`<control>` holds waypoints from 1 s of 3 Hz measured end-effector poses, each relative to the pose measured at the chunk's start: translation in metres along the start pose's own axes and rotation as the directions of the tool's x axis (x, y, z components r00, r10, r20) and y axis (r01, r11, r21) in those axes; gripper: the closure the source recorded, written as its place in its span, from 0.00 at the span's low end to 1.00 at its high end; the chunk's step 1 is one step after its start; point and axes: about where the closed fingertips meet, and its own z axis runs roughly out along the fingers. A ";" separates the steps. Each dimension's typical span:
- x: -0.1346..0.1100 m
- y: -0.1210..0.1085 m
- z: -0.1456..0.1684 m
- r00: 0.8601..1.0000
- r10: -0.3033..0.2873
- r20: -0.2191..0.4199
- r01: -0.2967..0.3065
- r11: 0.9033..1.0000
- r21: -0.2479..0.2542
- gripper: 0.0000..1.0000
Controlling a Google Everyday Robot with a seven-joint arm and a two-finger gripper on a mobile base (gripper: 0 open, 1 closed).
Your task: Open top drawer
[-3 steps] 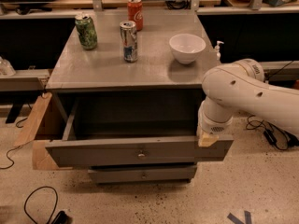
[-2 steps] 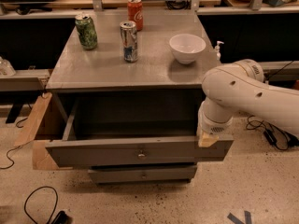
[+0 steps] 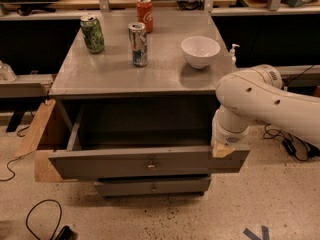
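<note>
Top drawer [image 3: 125, 164] stays pulled out, tool [image 3: 221, 150] unmoved at its right corner, grip unclear.

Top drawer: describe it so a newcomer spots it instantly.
Find the grey cabinet with the white bowl on top. The top drawer is directly under that surface, pulled out; the gripper sits at its front's right end. Unlike the narrower drawer below, its front is wide and tall.

Tool [image 3: 223, 149] seemingly at top drawer [image 3: 125, 165] corner
</note>
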 end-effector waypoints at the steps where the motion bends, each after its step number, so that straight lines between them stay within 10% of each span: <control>1: 0.000 0.001 0.000 1.000 0.000 -0.001 0.000 1.000 -0.001 0.02; 3: 0.008 -0.018 -0.027 0.999 -0.022 -0.049 0.023 0.999 0.027 0.18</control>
